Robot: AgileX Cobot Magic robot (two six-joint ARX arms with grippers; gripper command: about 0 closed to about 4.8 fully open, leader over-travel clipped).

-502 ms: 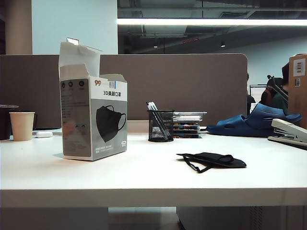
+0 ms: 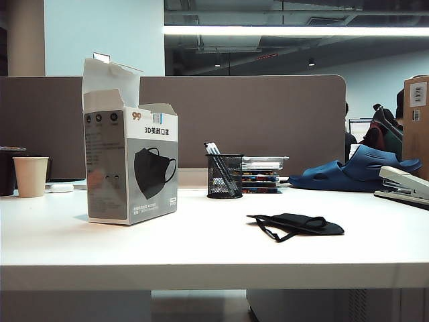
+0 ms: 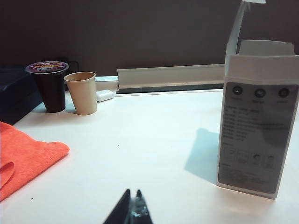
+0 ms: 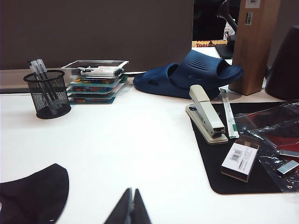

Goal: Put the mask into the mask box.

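Table [image 2: 201,251]: white; the mask [image 2: 298,224] lay flat, well apart from the mask box [image 2: 131,168]
Left gripper [image 3: 132,210]: high over table; fingers together, empty
Right gripper [image 4: 130,208]: same; away from mask

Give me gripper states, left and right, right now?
Left gripper: closed, empty, high over the table, away from the mask box.
Right gripper: closed, empty, away from the mask, not touching it.

The mask [image 2: 298,223] lay on the table [image 2: 201,248], right of the mask box [image 2: 131,168], before the pen cup [image 2: 224,176]
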